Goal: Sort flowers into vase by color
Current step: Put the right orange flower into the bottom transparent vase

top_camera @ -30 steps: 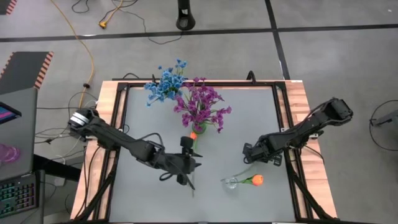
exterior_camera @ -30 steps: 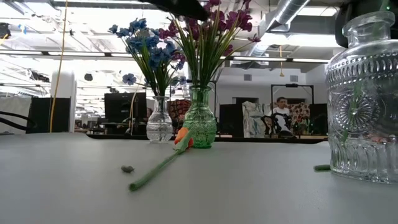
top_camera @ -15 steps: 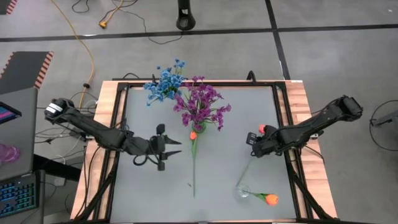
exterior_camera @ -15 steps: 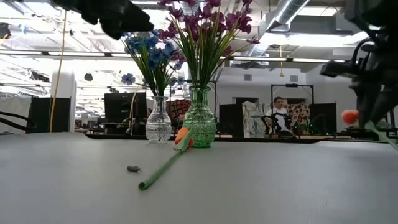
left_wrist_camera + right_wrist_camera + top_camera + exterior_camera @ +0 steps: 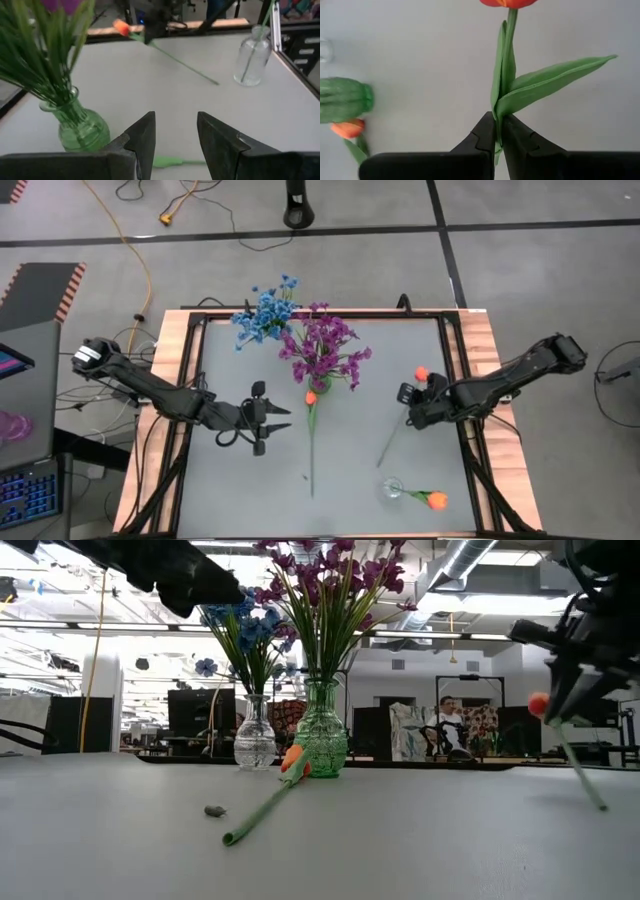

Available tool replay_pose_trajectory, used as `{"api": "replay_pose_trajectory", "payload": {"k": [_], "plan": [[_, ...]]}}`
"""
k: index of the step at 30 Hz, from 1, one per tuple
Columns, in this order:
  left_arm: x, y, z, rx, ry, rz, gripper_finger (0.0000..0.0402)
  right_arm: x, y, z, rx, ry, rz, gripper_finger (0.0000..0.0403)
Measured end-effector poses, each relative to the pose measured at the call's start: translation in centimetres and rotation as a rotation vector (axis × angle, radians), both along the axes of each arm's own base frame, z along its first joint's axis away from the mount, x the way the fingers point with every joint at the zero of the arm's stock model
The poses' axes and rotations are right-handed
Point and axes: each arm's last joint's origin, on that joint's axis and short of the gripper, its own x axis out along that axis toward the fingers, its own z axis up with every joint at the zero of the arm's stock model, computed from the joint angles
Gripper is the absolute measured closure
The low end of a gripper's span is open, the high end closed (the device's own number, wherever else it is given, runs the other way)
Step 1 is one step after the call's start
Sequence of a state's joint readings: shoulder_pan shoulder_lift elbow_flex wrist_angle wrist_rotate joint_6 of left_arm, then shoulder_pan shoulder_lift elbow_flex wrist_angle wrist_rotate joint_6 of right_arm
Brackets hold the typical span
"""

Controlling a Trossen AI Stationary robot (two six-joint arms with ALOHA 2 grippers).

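On the grey worktop [image 5: 240,360] you see the purple flowers [image 5: 325,350] in a green vase [image 5: 321,743] and the blue flowers [image 5: 265,313] in a clear vase [image 5: 256,735], both toward the far edge. Your right claw [image 5: 412,406] is clenched on the stem of an orange tulip [image 5: 421,374], holding it tilted above the worktop's right side, while the left claw [image 5: 272,420] hangs released at left of centre. A second tulip [image 5: 311,397] lies flat beside the green vase, and a third tulip [image 5: 436,500] rests in a small glass vase [image 5: 391,490] near the front right.
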State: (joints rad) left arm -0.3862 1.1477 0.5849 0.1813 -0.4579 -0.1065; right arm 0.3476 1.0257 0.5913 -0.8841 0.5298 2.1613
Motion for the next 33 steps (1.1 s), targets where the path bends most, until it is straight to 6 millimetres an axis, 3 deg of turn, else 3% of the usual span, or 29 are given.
{"api": "replay_pose_trajectory", "payload": {"k": [5, 12, 25, 33], "plan": [[0.0, -0.1, 0.0, -0.009, 0.008, -0.044, 0.0269, 0.0, -0.4, 2.3, -0.150, -0.027, 0.144, 0.0352], [0.0, -0.2, 0.0, -0.016, 0.010, -0.060, 0.0269, -0.3, -0.8, 7.4, -0.365, -0.090, 0.346, 0.0352], [0.0, -0.2, 0.1, -0.055, -0.006, -0.048, 0.0269, -1.2, -0.9, 15.7, -0.609, -0.160, 0.624, 0.0352], [0.0, -0.2, 0.1, -0.104, -0.009, -0.030, 0.0269, -1.4, 1.3, 18.0, -0.767, -0.250, 0.824, 0.0352]]}}
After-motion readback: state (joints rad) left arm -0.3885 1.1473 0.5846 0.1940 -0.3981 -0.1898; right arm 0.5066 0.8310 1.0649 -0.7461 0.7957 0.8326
